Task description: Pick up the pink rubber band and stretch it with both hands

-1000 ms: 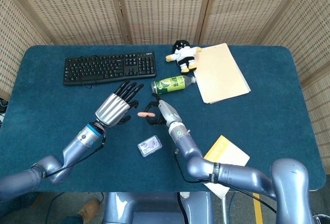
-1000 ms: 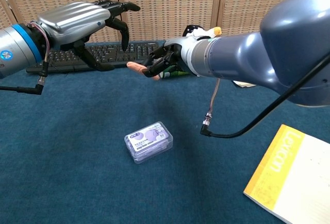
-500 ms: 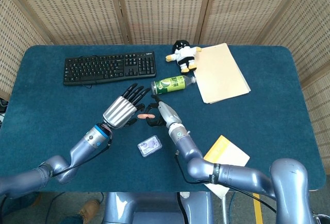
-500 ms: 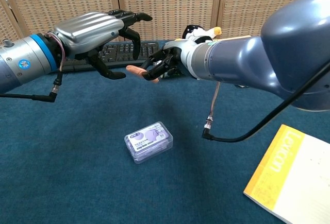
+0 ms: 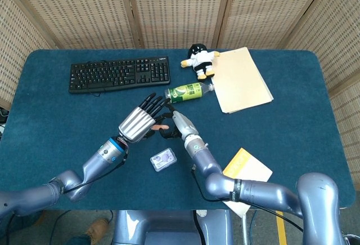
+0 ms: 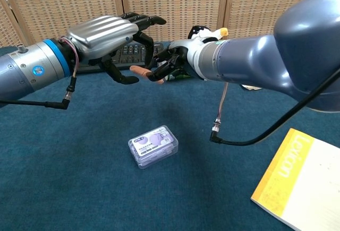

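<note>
The pink rubber band (image 6: 141,72) hangs in the air above the blue table, gripped by my right hand (image 6: 171,65) in its dark fingers. In the head view the pink rubber band (image 5: 161,127) shows as a small pink strip just left of my right hand (image 5: 176,122). My left hand (image 6: 112,37) hovers right at the band's free end with its fingers spread and curved over it; whether they touch the band I cannot tell. From above, my left hand (image 5: 142,121) partly covers the band.
A small clear plastic box (image 5: 163,159) lies on the table below the hands. A green bottle (image 5: 188,92), a black keyboard (image 5: 120,74), a plush toy (image 5: 198,60) and a tan folder (image 5: 240,79) lie behind. A yellow book (image 5: 245,171) sits at the front right.
My left hand has moved right toward the right hand and now reaches the band's free end. The right hand has stayed in place, holding the band.
</note>
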